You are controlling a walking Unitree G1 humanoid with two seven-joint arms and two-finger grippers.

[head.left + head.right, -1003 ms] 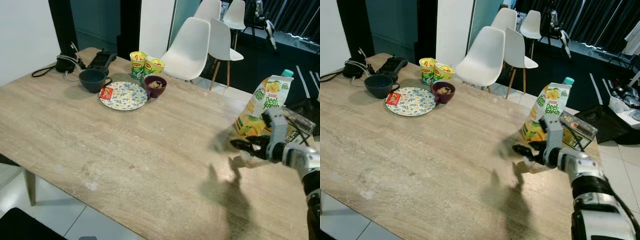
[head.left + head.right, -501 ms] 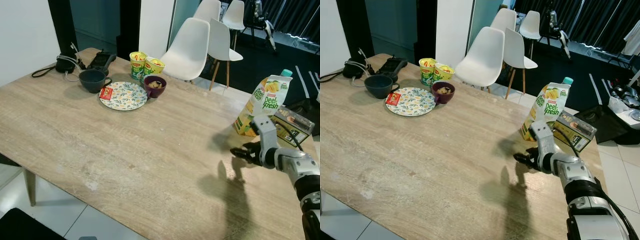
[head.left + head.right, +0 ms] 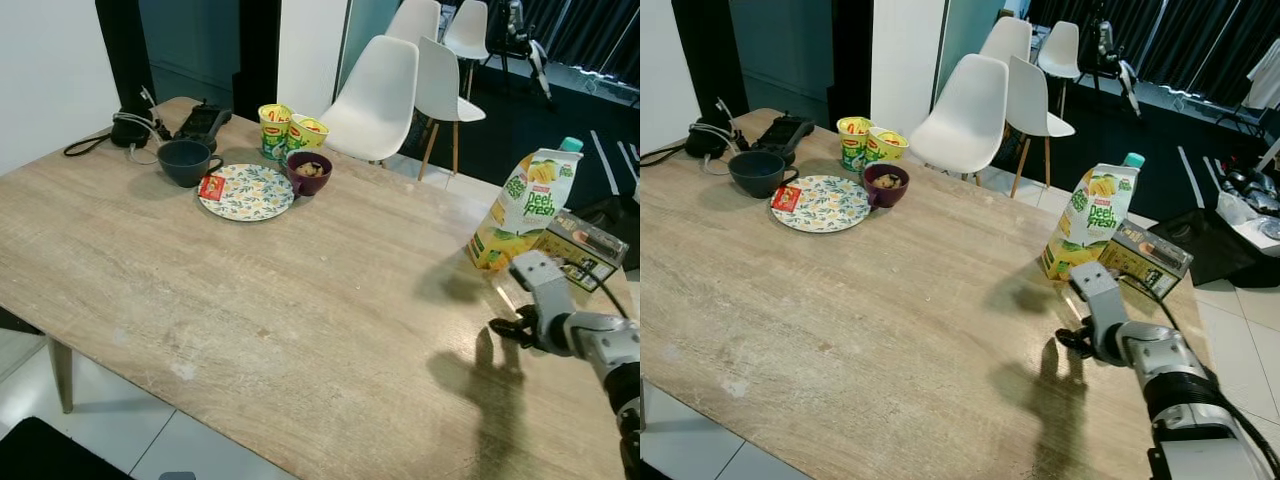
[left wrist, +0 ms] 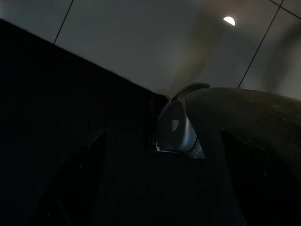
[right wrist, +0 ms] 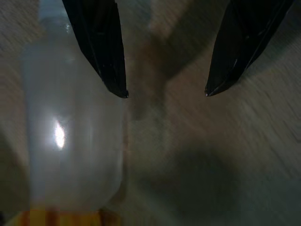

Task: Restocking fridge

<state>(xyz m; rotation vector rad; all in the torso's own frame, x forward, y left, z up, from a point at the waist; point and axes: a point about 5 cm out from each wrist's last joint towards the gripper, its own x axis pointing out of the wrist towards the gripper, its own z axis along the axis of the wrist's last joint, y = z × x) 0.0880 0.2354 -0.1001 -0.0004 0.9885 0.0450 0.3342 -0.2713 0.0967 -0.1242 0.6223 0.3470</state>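
A yellow-green Deel Fresh juice carton (image 3: 526, 208) with a teal cap stands at the table's far right. A small dark and gold box (image 3: 578, 250) lies right beside it. My right gripper (image 3: 502, 329) hovers low over the tabletop just in front of both, fingers pointing left. In the right wrist view the right gripper (image 5: 164, 94) is open over bare wood. A translucent white bottle (image 5: 70, 141) lies beside and under one fingertip (image 5: 113, 80), not between the two. The left arm hangs idle in the dark.
The far left of the wooden table (image 3: 250, 300) holds a patterned plate (image 3: 247, 191) with a red sachet, a dark mug (image 3: 186, 160), a maroon bowl (image 3: 310, 171), two noodle cups (image 3: 290, 130) and cables. White chairs (image 3: 380, 90) stand behind. The table's right edge is close to my arm.
My right gripper has drawn back toward me and to the right, away from the carton, which now shows in full. Nothing on the table but the translucent bottle has moved.
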